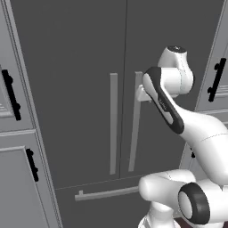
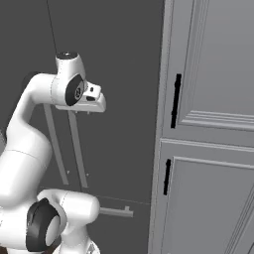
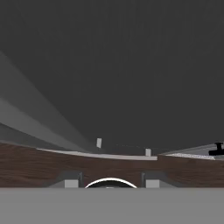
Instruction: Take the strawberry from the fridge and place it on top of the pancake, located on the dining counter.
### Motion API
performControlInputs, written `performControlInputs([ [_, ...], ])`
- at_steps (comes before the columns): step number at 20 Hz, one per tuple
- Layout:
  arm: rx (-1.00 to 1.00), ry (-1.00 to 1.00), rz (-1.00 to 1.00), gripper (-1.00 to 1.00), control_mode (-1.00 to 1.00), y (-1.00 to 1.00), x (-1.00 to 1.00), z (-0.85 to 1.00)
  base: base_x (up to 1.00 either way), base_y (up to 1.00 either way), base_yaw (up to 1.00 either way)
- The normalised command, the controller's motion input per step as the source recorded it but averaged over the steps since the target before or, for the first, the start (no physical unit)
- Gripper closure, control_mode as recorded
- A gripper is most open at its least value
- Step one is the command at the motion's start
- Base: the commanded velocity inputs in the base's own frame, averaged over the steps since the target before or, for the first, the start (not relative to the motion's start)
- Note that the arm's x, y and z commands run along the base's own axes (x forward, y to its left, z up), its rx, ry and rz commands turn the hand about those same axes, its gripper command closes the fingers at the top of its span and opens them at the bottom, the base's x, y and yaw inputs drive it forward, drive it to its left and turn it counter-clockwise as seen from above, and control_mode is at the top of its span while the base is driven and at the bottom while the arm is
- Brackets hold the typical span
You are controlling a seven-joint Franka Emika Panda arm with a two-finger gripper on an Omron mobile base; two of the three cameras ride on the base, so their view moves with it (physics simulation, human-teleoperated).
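- Early yet: the fridge (image 1: 80,89) stands shut, both doors flush, the two handles side by side at the centre seam.
- Gripper (image 1: 141,94) sits in front of the fridge, off the right handle (image 1: 135,129), near its top. From the left base view the hand only overlaps the bar; from the right base view it (image 2: 92,106) is level with the bar's top end.
- Jaws open and empty, going by the wide gap between the fingertips in the hand view. The fingers themselves are hidden behind the hand in both base views.
- Hand view looks down the dark door face toward the drawer bar (image 3: 98,155) and brown floor below; the two fingertips (image 3: 71,181) rise at the bottom edge.
- Left handle (image 1: 113,124) untouched, just beside the right one.
- Grey cabinets (image 2: 208,124) with black handles flank the fridge on both sides.
- Strawberry presumably inside the fridge; with the doors shut I cannot confirm it.
- Done: arm brought in front of the fridge.
- Left: reach the right handle, pull the right door open, find and grasp the strawberry, drive to the dining counter, set it on the pancake. Nearly the whole task remains.
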Motion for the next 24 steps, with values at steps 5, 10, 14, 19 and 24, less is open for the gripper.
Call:
performControlInputs([
  [5, 0.00, 0.00, 0.00, -1.00, 1.00, 0.00, 0.00, 0.00, 0.00, 0.00, 0.00],
  [10, 0.00, 0.00, 0.00, -1.00, 1.00, 0.00, 0.00, 0.00, -0.71, 0.00, 0.00],
  [14, 0.00, 0.00, 0.00, -1.00, 1.00, 0.00, 0.00, 0.00, -0.64, 0.14, 0.00],
  [19, 0.00, 0.00, 0.00, -1.00, 1.00, 0.00, 0.00, 0.00, 0.00, 0.47, 0.00],
  [24, 0.00, 0.00, 0.00, -1.00, 1.00, 0.00, 0.00, 0.00, 0.00, 0.33, 0.00],
])
